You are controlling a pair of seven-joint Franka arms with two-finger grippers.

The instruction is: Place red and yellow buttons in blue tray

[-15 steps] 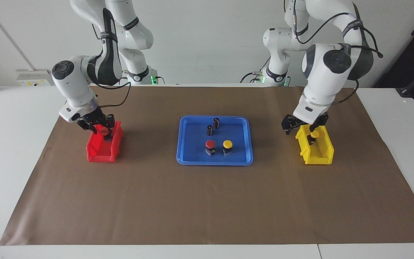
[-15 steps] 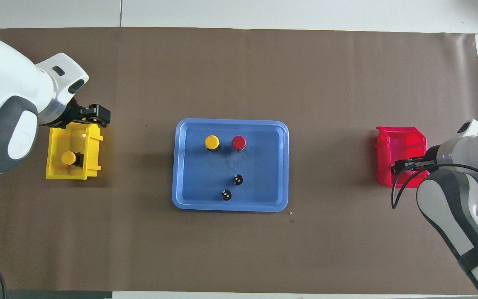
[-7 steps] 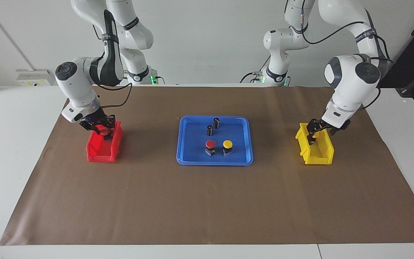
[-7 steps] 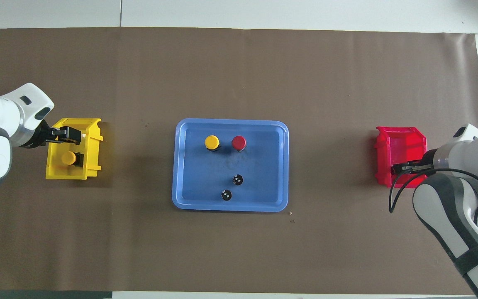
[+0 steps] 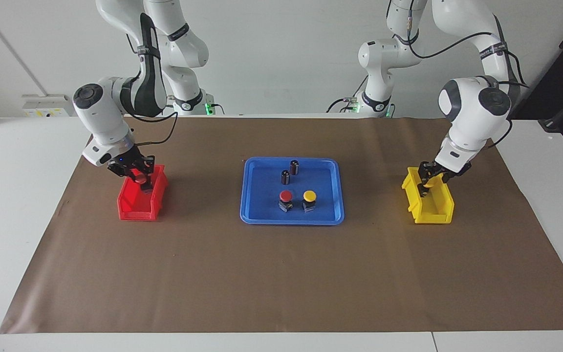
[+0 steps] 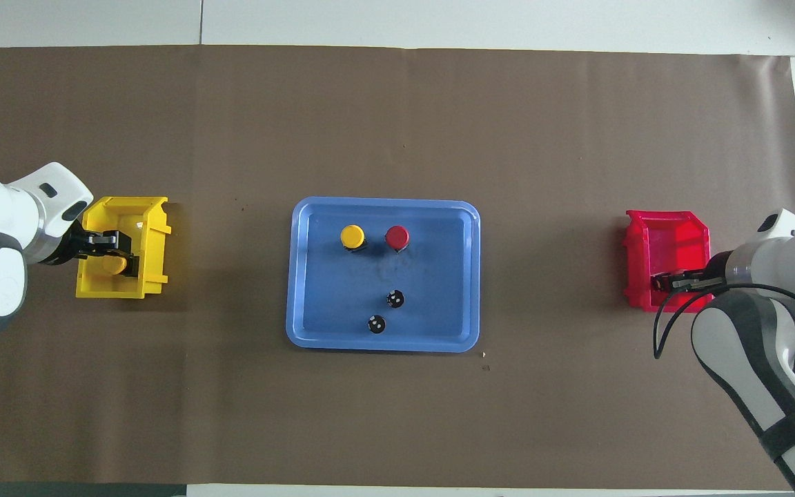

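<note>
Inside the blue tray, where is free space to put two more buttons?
In the blue tray, the floor toward the left arm's end, beside the two black cylinders, is bare, as is the strip toward the right arm's end. The yellow button and red button crowd the part farther from the robots.

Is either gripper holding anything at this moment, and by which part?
It cannot be told. The left gripper is still above the yellow button in the yellow bin; the right gripper is at a red button in the red bin.
</note>
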